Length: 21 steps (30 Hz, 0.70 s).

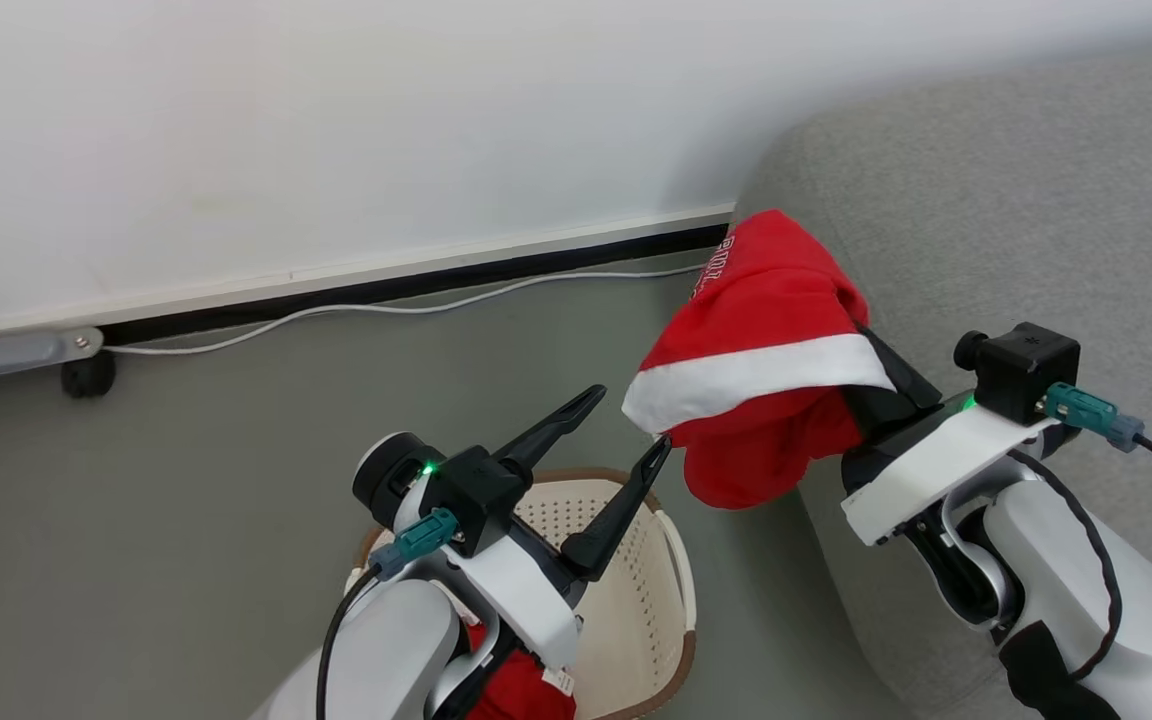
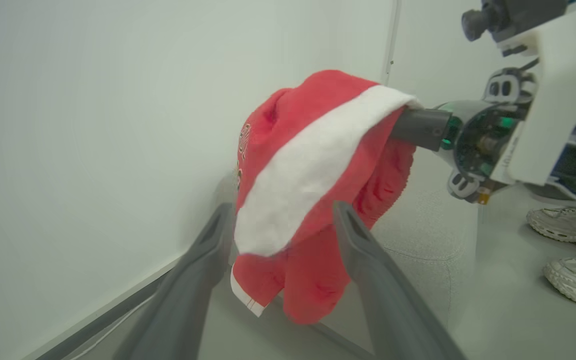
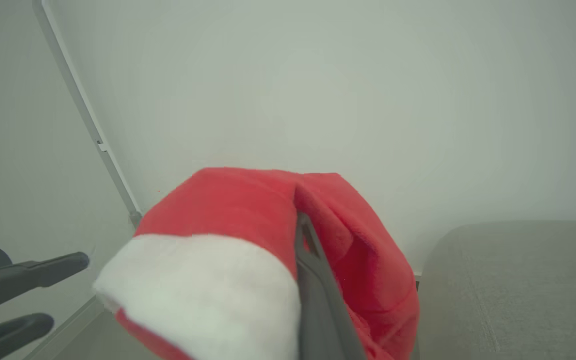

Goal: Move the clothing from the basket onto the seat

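Red clothing (image 1: 766,340) hangs gripped in clenched right fingers (image 3: 318,295), apparently for carrying to the grey seat (image 1: 1036,220); left fingers (image 1: 621,505) released.

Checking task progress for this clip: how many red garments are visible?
2. One garment hangs from the right gripper beside the seat; the other garment lies in the basket under the left arm. More could be hidden there.
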Available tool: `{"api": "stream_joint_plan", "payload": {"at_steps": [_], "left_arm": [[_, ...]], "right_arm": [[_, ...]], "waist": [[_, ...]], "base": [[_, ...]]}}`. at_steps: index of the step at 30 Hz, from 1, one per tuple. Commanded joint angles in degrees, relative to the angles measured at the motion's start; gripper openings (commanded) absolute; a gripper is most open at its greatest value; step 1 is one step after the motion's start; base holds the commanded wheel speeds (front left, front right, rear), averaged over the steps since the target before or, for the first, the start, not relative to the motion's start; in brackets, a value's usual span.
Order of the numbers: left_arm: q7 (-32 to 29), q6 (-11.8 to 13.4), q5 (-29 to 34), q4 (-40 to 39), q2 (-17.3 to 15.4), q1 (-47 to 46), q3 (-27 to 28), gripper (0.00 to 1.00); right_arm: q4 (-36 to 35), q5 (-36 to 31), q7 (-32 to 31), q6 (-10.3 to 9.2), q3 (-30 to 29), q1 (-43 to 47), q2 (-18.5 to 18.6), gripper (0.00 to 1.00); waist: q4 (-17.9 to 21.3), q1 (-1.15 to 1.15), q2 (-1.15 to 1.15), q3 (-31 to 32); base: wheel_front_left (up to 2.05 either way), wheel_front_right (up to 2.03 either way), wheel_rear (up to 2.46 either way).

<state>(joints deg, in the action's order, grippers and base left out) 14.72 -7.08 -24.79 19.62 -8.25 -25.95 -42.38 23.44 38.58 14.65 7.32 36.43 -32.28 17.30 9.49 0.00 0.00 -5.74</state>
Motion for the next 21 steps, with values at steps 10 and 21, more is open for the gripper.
{"api": "stream_joint_plan", "payload": {"at_steps": [10,21], "left_arm": [[0.3,-0.4,-0.2,-0.6,0.0,1.7,2.8,1.00],[0.3,-0.4,0.1,-0.6,-0.2,3.9,5.1,1.00]], "right_arm": [[-2.3,-0.9,0.3,0.17,-2.2,1.8,0.2,0.00],[-4.9,-1.9,0.3,0.17,-5.9,4.1,0.1,0.00]], "waist": [[9.5,0.00,0.00,1.9],[18.3,0.00,0.00,2.3]], "base": [[0.00,0.00,0.00],[0.00,0.00,0.00]]}}
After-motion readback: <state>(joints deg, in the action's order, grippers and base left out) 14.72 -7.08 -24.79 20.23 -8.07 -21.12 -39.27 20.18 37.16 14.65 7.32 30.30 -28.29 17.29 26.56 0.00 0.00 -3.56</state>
